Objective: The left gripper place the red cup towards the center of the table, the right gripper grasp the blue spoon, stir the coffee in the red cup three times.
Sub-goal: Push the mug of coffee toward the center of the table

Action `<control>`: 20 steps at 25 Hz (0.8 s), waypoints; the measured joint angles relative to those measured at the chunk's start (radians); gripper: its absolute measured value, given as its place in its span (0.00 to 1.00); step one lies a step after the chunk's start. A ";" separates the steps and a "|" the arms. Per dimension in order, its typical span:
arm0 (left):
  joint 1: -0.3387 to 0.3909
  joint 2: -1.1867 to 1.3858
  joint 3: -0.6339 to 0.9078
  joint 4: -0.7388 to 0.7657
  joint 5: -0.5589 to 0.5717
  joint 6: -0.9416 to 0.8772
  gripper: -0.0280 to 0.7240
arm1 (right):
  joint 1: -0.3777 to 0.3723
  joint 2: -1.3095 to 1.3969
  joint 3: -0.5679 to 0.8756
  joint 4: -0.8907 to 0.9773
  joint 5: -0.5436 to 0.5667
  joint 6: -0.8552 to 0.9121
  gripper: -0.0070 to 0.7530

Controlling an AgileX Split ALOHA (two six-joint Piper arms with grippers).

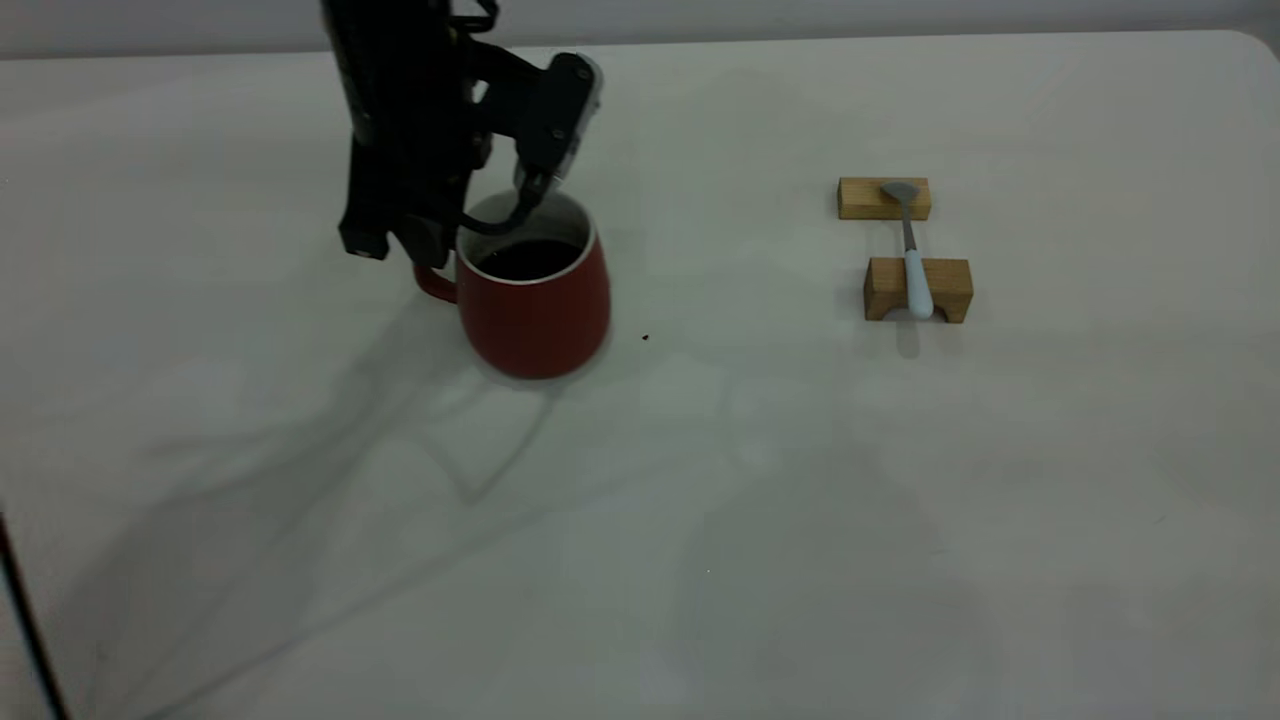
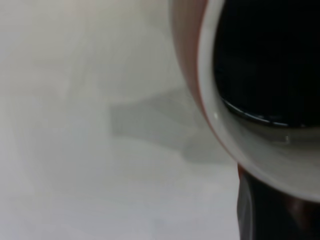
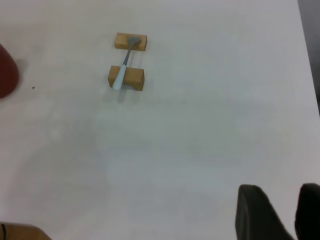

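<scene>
**Gripper at the cup, spoon waiting on its blocks**

The left gripper (image 1: pixel 440 255) reaches down at the handle side of the red cup (image 1: pixel 535 300), its black body hiding most of the loop handle. Whether its jaws are clamped on the handle or merely beside it cannot be told: the exterior view masks the fingers, and the left wrist view shows only the cup's white rim, the coffee (image 2: pixel 270 60) and one dark finger edge next to the wall. The cup stands upright on the table (image 1: pixel 700 520), left of the middle, with the dark liquid level inside. A hold by the handle would keep the mouth clear, which suits a stirring job.

Well apart to the right, the blue spoon (image 1: pixel 912 255) lies bridged across two wooden blocks (image 1: pixel 918 290), its grey bowl on the far block and its pale handle over the notched near one. Raised that way, the slim handle leaves room beneath for fingers to close round it, likely the reason for the rest.

The right gripper (image 3: pixel 280 212) hangs high and back from the spoon, out of the exterior view; its own camera shows two dark fingertips with a gap between them, jaws apart. By this reading the cup's placement is the step in hand, and the spoon is untouched.

A small dark speck (image 1: pixel 645 337) sits just right of the cup.
</scene>
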 joint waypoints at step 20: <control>-0.009 -0.112 -0.041 -0.046 0.171 -0.147 0.77 | 0.000 0.000 0.000 0.000 0.000 0.000 0.32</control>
